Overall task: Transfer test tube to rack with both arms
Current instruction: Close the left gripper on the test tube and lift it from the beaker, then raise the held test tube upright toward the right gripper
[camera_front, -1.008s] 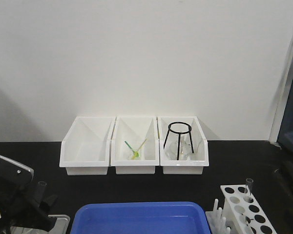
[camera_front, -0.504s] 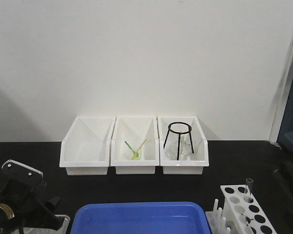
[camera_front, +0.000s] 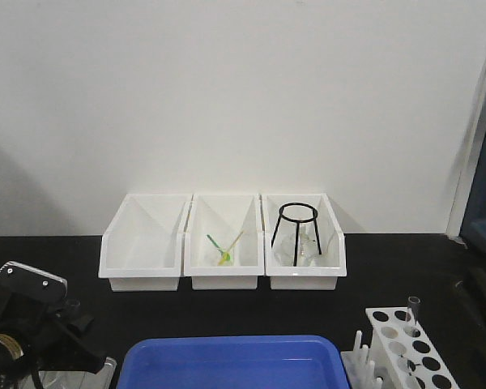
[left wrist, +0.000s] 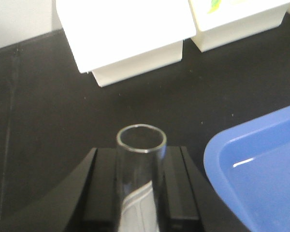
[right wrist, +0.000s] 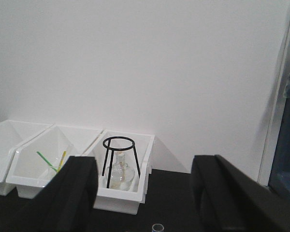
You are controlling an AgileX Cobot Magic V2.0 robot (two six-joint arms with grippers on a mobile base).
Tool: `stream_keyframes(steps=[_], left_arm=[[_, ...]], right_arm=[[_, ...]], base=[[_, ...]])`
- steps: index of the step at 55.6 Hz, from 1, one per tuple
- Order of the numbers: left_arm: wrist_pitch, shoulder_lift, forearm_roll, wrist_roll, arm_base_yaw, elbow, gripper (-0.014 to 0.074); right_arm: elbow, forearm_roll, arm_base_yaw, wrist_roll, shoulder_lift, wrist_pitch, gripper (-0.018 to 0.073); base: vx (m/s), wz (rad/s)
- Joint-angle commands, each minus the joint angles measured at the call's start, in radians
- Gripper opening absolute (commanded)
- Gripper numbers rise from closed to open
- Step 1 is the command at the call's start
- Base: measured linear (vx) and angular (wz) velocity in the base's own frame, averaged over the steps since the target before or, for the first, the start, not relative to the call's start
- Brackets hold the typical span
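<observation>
A: Big stuff first?
B: Black bench (camera_front: 389, 267). The blue tray (camera_front: 227, 361) sits at its near edge, centre. Everything else is placed off that tray.
A: Bins?
B: Three white bins (camera_front: 223, 279) in a row behind the blue tray, against the wall. The bin behind the tray's right end holds a black wire tripod (camera_front: 296, 231) over a clear flask (camera_front: 306, 247). The middle bin has green and yellow sticks (camera_front: 223, 247).
A: Arms?
B: The left arm (camera_front: 24, 340) is low, just left of the blue tray. The left gripper (left wrist: 140, 154) is pinching the test tube (left wrist: 140, 193), with a black finger (left wrist: 101, 183) pressed to each side of it.
A: Tube pose?
B: The test tube is in that grip, left of the blue tray and over a small tray. Its open rim sticks out past the fingertips.
A: Right side?
B: The right gripper (right wrist: 142, 193) is spread wide, fingers (right wrist: 72, 193) well apart. Its wrist view looks toward the bins behind the blue tray.
A: Rack?
B: The white rack (camera_front: 405, 348) is just right of the blue tray, with dark holes on top and pegs on the tray side. A second tube (camera_front: 412, 312) stands upright in a far hole.
A: Anything else small?
B: A clear rim (right wrist: 158, 227) at the bottom edge of the right wrist view, between the fingers. Probably that racked tube, but too little shows.
</observation>
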Motion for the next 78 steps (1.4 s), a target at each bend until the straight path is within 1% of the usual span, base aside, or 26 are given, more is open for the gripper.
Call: stream_keyframes(steps=[1, 4, 11, 15, 18, 20, 23, 27, 31, 34, 36, 39, 45, 47, 50, 52, 55, 59, 66, 72, 78], left_arm=[[-0.107, -0.067, -0.012, -0.002, -0.004, -0.029, -0.0007], [-0.119, -0.102, -0.012, -0.012, -0.005, -0.029, -0.0007], [-0.130, -0.208, 0.000, -0.065, -0.005, -0.029, -0.0007], [-0.129, -0.276, 0.042, -0.105, -0.007, -0.029, -0.0007], [-0.129, -0.319, 0.087, -0.146, -0.014, -0.029, -0.0006], [-0.129, -0.348, 0.129, -0.177, -0.023, -0.029, -0.0006], [-0.130, -0.386, 0.210, -0.232, -0.045, -0.029, -0.0006], [-0.141, -0.416, 0.331, -0.337, -0.081, -0.029, -0.0006], [-0.188, -0.425, 0.460, -0.470, -0.118, -0.029, -0.0006], [-0.249, -0.422, 0.557, -0.586, -0.144, -0.029, -0.0006], [-0.303, -0.415, 0.620, -0.669, -0.157, -0.033, -0.0005], [-0.357, -0.400, 0.695, -0.768, -0.177, -0.047, -0.0003], [-0.386, -0.351, 0.791, -0.898, -0.217, -0.107, 0.0000], [-0.386, -0.327, 0.811, -0.931, -0.233, -0.136, 0.0000], [-0.387, -0.294, 0.834, -0.961, -0.254, -0.174, 0.0000], [-0.389, -0.268, 0.846, -0.979, -0.270, -0.201, 0.0001], [-0.402, -0.233, 0.846, -0.987, -0.294, -0.229, 0.0001], [-0.429, -0.194, 0.845, -0.989, -0.320, -0.256, 0.0001], [-0.462, -0.134, 0.842, -1.042, -0.366, -0.291, 0.0001], [-0.463, -0.110, 0.842, -1.046, -0.395, -0.302, 0.0002], [-0.464, -0.091, 0.842, -1.045, -0.420, -0.305, 0.0002]], right_arm=[[-0.032, -0.012, 0.001, -0.007, -0.004, -0.087, 0.0473], [-0.032, -0.012, 0.001, -0.007, -0.004, -0.086, 0.0473], [-0.032, -0.013, 0.001, -0.007, -0.004, -0.074, 0.0473], [-0.032, -0.020, 0.001, -0.007, -0.004, -0.055, 0.0473], [-0.032, -0.048, 0.001, -0.007, -0.004, -0.038, 0.0473], [-0.032, -0.075, 0.001, -0.007, -0.004, -0.029, 0.0473], [-0.032, -0.120, 0.002, -0.005, -0.004, -0.015, 0.0473], [-0.032, -0.185, 0.003, 0.016, -0.004, -0.008, 0.0473], [-0.032, -0.241, 0.003, 0.086, 0.000, -0.010, 0.0473], [-0.032, -0.292, 0.003, 0.136, 0.009, -0.019, 0.0473], [-0.032, -0.338, 0.008, 0.199, 0.018, -0.035, 0.0473], [-0.033, -0.402, 0.029, 0.253, 0.037, -0.055, 0.0473], [-0.043, -0.534, 0.102, 0.358, 0.090, -0.108, 0.0473], [-0.049, -0.567, 0.128, 0.389, 0.110, -0.121, 0.0473], [-0.066, -0.614, 0.172, 0.440, 0.148, -0.139, 0.0473], [-0.077, -0.630, 0.197, 0.455, 0.170, -0.149, 0.0473], [-0.096, -0.652, 0.237, 0.468, 0.204, -0.170, 0.0473], [-0.124, -0.656, 0.275, 0.468, 0.245, -0.185, 0.0473], [-0.155, -0.651, 0.304, 0.479, 0.300, -0.228, 0.0473], [-0.158, -0.625, 0.303, 0.506, 0.328, -0.273, 0.0473], [-0.158, -0.615, 0.303, 0.509, 0.348, -0.290, 0.0473]], base=[[0.00, 0.00], [0.00, 0.00], [0.00, 0.00], [0.00, 0.00], [0.00, 0.00], [0.00, 0.00], [0.00, 0.00], [0.00, 0.00], [0.00, 0.00], [0.00, 0.00], [0.00, 0.00], [0.00, 0.00], [0.00, 0.00], [0.00, 0.00], [0.00, 0.00], [0.00, 0.00], [0.00, 0.00], [0.00, 0.00], [0.00, 0.00], [0.00, 0.00], [0.00, 0.00]])
